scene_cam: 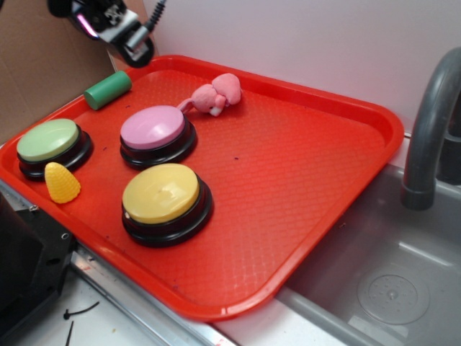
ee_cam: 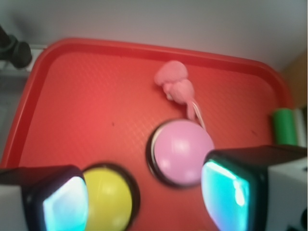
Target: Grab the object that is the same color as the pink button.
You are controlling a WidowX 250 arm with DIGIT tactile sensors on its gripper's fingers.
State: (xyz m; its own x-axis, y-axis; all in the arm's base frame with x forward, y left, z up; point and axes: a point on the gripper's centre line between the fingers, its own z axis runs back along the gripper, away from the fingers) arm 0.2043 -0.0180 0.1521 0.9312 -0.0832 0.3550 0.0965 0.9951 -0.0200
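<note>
Your gripper point(ee_cam: 144, 202) hangs with fingers spread, empty. Pink plush point(scene_cam: 216, 94) lies near the tray's point(scene_cam: 346, 194) far rim, tail touching the pink button point(scene_cam: 153, 128); bare tray rightward.

You have no readable text, label, brand, number or sign in either view. The tops of the pink button point(scene_cam: 153, 127), the yellow button point(scene_cam: 160, 192) and the green button point(scene_cam: 48, 139) are plain, and the red tray point(scene_cam: 302, 180) carries only a woven texture, no lettering. The gripper point(ee_cam: 144, 202) shows you glowing cyan pads in the wrist view, unmarked. The wrist view is also blurred, so any fine print there would escape you.
</note>
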